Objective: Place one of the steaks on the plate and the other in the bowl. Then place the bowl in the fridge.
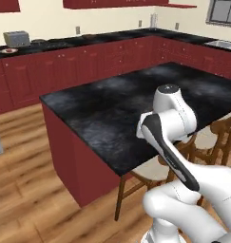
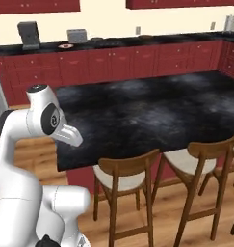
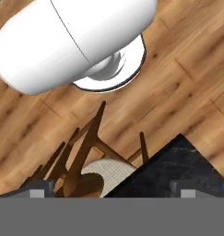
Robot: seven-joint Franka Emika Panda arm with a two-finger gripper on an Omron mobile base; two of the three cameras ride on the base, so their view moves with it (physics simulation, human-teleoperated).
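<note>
Folding low beside the black island counter (image 1: 112,109), pincer (image 3: 111,191) gaping wide, gripping nothing, pointing floorward over a wooden stool (image 3: 97,173); possibly a plate (image 1: 9,50) far off.

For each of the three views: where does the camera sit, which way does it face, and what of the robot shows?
Left base view: behind the arm, facing forward over the black island counter; arm at lower right.
Right base view: behind the arm, facing the same island and its stools; arm at lower left.
Hand view: facing down at the wood floor, a stool and the island's corner; open gripper tips at the bottom.
Both base views share the island and the back counter.
</note>
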